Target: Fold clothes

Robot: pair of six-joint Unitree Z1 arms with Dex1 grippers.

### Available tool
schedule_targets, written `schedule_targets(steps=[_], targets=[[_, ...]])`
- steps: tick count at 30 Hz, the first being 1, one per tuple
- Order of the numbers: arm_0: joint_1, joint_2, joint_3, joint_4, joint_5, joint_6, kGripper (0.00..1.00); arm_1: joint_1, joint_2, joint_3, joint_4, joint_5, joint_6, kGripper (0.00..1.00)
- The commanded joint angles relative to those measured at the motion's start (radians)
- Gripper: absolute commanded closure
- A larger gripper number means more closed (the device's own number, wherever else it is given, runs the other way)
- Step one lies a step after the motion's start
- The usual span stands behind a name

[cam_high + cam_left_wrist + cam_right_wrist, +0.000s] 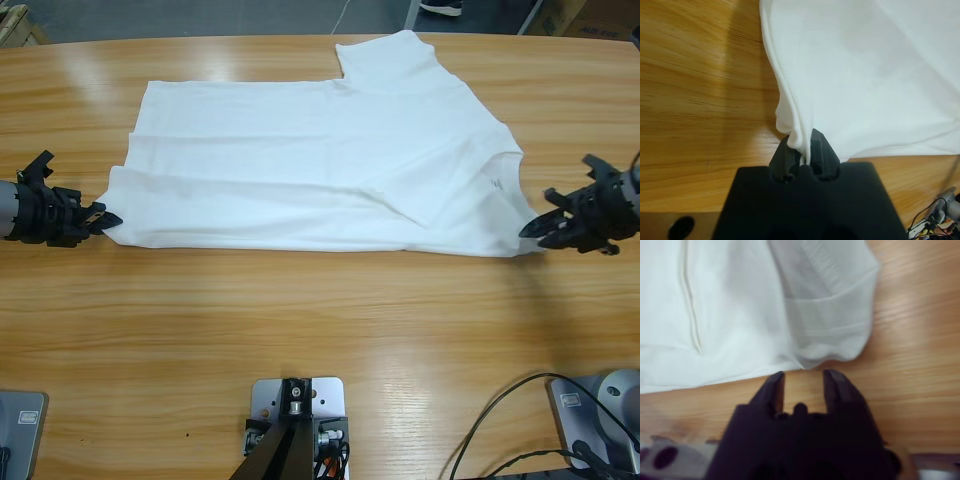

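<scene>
The clothes are one white T-shirt point(320, 160) lying flat on the wooden table point(300, 330), with one sleeve sticking out toward the far edge. Small dark lettering shows near its right end. My left gripper point(103, 217) is at the shirt's near-left corner. In the left wrist view the gripper point(803, 145) is shut on a pinched fold of the shirt point(865, 75). My right gripper point(530, 229) sits at the near-right corner. Seen from the right wrist, this gripper point(804, 380) is open just short of the shirt's point(740, 305) rounded neckline, with bare wood between the jaws.
Black cables point(500, 420) loop over the near-right part of the table. Bare wood stretches in front of the shirt. Beyond the table's curved far edge lies grey floor, where a person's shoe point(440, 7) shows.
</scene>
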Motion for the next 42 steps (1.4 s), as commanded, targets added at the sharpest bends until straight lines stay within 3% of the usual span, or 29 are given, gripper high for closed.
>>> schedule_targets(steps=[1, 11, 18, 26, 35, 42], targets=[[0.006, 0.035, 0.003, -0.007, -0.016, 0.011, 1.0, -0.093, -0.027, 0.039, -0.001, -0.015, 0.036, 0.0], [0.006, 0.046, -0.002, -0.008, -0.015, 0.013, 1.0, -0.106, 0.073, 0.152, -0.296, 0.095, 0.021, 0.0], [0.006, 0.048, -0.002, -0.007, -0.016, 0.013, 1.0, -0.106, 0.084, 0.174, -0.308, 0.08, 0.02, 0.007], [0.006, 0.042, 0.001, -0.005, -0.016, 0.013, 1.0, -0.106, -0.037, 0.145, -0.203, -0.021, 0.037, 0.009], [0.006, 0.043, 0.001, -0.006, -0.016, 0.014, 1.0, -0.106, 0.032, 0.14, -0.215, 0.008, 0.034, 0.009], [0.006, 0.048, -0.002, -0.006, -0.016, 0.014, 1.0, -0.106, 0.111, 0.149, -0.312, 0.066, 0.028, 0.009]])
